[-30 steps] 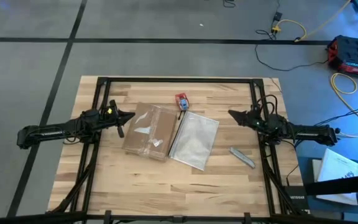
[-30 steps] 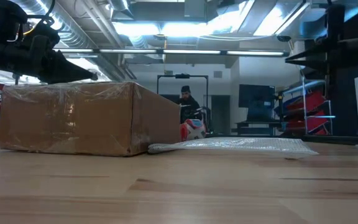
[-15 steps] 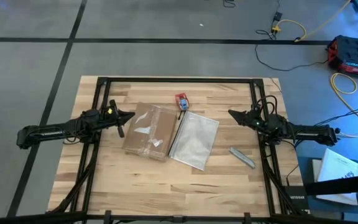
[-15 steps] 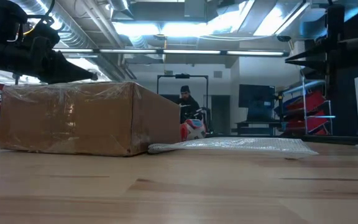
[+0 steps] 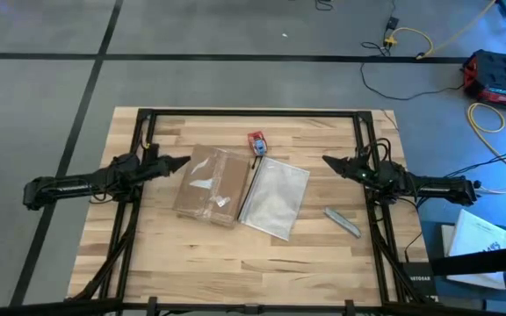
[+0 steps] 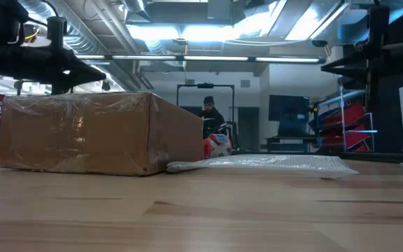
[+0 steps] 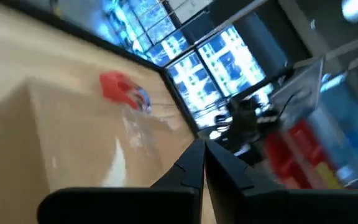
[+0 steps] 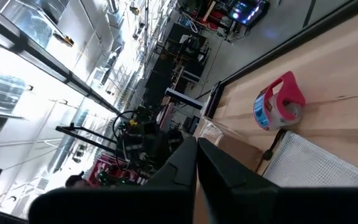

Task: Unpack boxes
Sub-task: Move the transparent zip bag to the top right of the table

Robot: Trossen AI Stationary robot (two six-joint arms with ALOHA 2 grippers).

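Note:
The shallow brown box (image 5: 212,184), its top taped with clear strips, lies flat on the wooden table (image 5: 235,272) left of centre; the low view shows its side (image 6: 75,133). My left gripper (image 5: 185,161) is shut and points level at the box's far left corner, above the table and touching nothing; its fingertips show closed in the left wrist view (image 7: 201,144). My right gripper (image 5: 326,160) is shut too and points level toward the table's left, over the right part of the table; its closed fingers show in the right wrist view (image 8: 194,142).
A clear silvery plastic bag (image 5: 275,197) lies flat against the box's right side. A small red-and-blue object (image 5: 257,142) sits beyond the bag. A grey tool (image 5: 343,222) lies toward the right. A person (image 6: 208,112) is in the room behind the table.
My left gripper has rolled about the line it points along while staying in place; the part that stuck out toward the table's near edge no longer shows from above. The box and the other things have not moved.

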